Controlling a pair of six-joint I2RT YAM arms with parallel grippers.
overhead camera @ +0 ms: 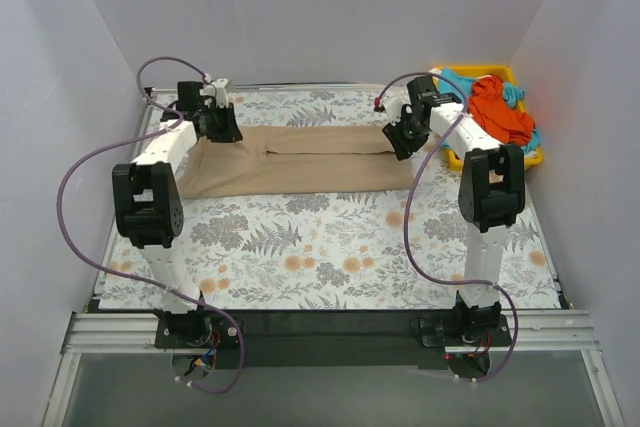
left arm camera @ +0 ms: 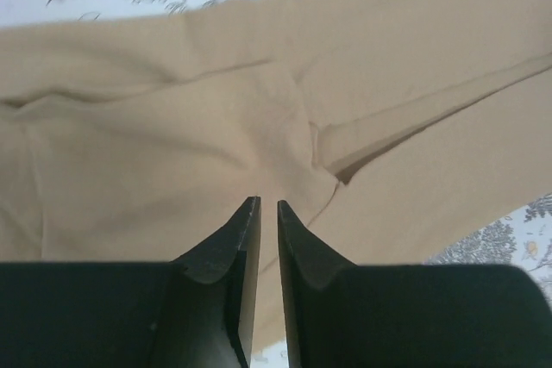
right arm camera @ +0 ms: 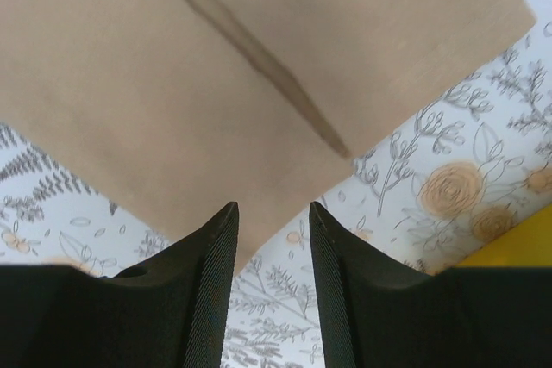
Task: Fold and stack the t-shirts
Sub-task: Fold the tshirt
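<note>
Table (overhead camera: 330, 257) had a floral cloth over it, walled in white on three sides. Tan-beige t-shirt (overhead camera: 300, 162) lay flat across the far middle of the table, folded into a long band running left to right; the left end flared wider and the right end was squared off. A fold seam ran along its length, visible in both wrist views. Yellow tray (overhead camera: 530, 159) sat at the far right corner, well apart from the tan shirt. Orange-red t-shirt (overhead camera: 497, 107) was heaped in it, crumpled, on top of the turquoise-blue t-shirt (overhead camera: 458, 82), which poked out at the tray's left and right sides. Both arms reached out to the far side, one over each end of the tan shirt. Left gripper (left arm camera: 267, 204) hovered over the shirt's left end near a sleeve fold, fingers almost together with only a thin slit between them, nothing in the slit. Right gripper (right arm camera: 272, 207) sat over the shirt's right corner, at the cloth edge, jaws parted with a clear gap, holding nothing; table print showed between the fingers.
</note>
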